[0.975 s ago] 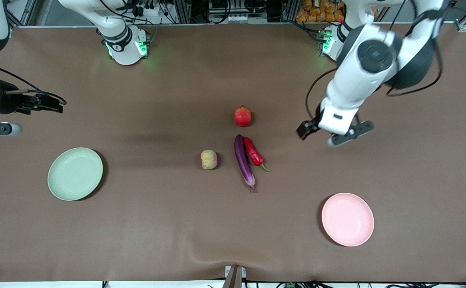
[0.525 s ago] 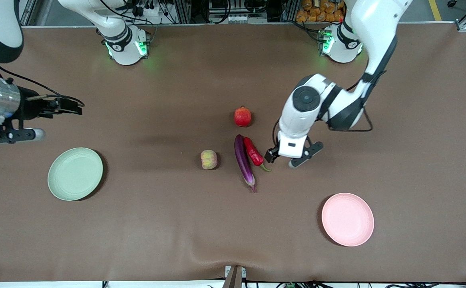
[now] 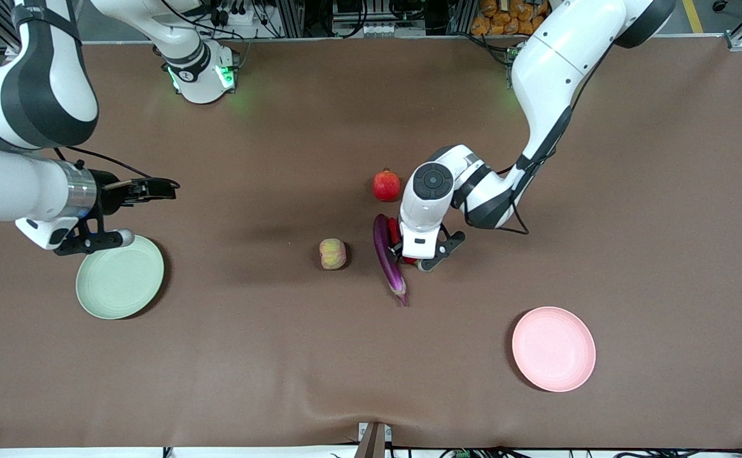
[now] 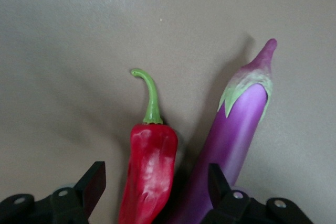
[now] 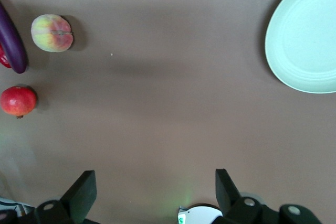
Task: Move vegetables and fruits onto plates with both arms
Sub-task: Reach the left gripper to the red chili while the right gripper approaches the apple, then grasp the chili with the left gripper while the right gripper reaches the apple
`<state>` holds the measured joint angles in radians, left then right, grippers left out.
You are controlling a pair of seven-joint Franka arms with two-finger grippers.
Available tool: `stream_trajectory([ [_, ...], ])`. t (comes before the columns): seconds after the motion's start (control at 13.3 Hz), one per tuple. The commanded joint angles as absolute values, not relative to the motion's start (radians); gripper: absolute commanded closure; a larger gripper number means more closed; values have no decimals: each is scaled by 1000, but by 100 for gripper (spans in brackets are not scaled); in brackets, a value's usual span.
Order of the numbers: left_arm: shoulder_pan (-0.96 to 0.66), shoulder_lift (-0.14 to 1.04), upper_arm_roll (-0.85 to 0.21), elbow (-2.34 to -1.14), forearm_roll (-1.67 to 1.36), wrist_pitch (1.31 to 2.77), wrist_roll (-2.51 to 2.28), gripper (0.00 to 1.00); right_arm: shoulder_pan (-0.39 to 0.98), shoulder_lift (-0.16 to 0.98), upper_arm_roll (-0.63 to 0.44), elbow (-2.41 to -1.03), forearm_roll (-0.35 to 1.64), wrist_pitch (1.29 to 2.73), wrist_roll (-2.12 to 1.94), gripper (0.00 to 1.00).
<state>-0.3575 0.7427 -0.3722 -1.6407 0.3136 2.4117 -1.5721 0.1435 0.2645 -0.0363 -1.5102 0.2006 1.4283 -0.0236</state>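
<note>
The red chili pepper lies on the brown table, touching the purple eggplant along its length, near the table's middle. The left gripper stands low over the pepper, jaws open and straddling it, one finger against the eggplant; nothing is gripped yet. The red fruit sits just farther from the front camera, the peach beside the eggplant toward the right arm's end. Both plates are bare: the pink plate nearer the front camera at the left arm's end, the green plate at the right arm's end.

The right gripper hangs over bare table just by the green plate's rim, jaws wide open, empty.

Risk: in closing, that finger may catch the eggplant, pinching both vegetables or rolling the pepper out of the grip.
</note>
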Motion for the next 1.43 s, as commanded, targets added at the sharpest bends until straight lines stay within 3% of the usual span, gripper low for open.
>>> stream_trajectory([
  [0.0, -360, 775, -368, -1615, 342, 2430, -1603, 14, 181, 261, -43, -1519, 222, 1417, -2, 0],
  [0.15, -362, 781, -370, -1615, 351, 2431, -1603, 23, 239, 261, -43, -1525, 224, 1424, 67, 0],
  [0.22, -361, 791, -368, -1615, 359, 2431, -1603, 36, 270, 262, -43, -1525, 224, 1427, 105, 0],
  [0.3, -360, 795, -368, -1615, 374, 2431, -1603, 52, 294, 264, -43, -1526, 224, 1427, 130, 0],
  [0.45, -350, 792, -370, -1623, 393, 2430, -1572, 100, 331, 278, -43, -1534, 225, 1448, 156, 0],
  [0.67, -319, 729, -370, -1621, 394, 2386, -1494, 100, 345, 279, -43, -1627, 326, 1544, 161, 0],
  [0.97, -215, 559, -379, -1620, 379, 2151, -1277, 100, 475, 281, -44, -1710, 337, 1685, 326, 0],
  [1.35, -13, 534, -380, -1614, 327, 2115, -930, 100, 632, 359, -43, -1740, 339, 1912, 659, 0],
])
